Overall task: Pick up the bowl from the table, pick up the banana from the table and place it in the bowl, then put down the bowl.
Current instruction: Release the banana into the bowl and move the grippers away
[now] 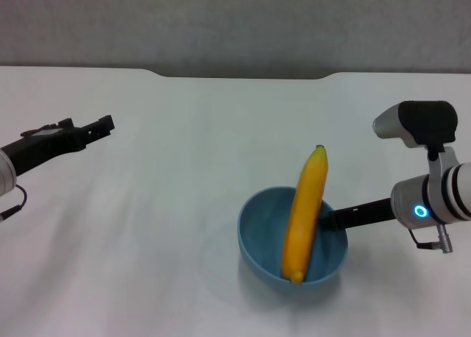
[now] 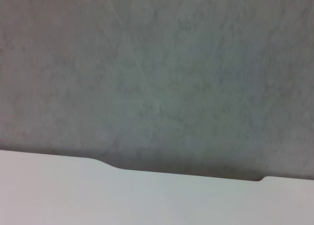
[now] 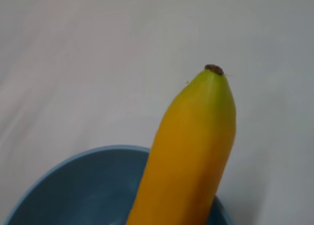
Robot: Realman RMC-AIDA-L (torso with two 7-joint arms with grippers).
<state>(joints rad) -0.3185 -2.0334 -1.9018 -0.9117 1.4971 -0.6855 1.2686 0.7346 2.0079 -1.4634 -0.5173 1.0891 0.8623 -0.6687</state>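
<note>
Step in hand, by my reading: setting the bowl [image 1: 292, 243] down. It appears to rest on the table [image 1: 169, 175] already, so lower gently, release the rim cleanly and back away level so the banana [image 1: 305, 213] stays put.

The banana stands steeply in the bowl, one end at the near inner wall, tip leaning over the far rim (top-heavy, could tip out).

Right gripper [image 1: 330, 219] is at the bowl's right rim, seemingly gripping it; the finger state cannot be told. Left gripper [image 1: 103, 125] hovers well apart, far left, state likewise unclear.
</note>
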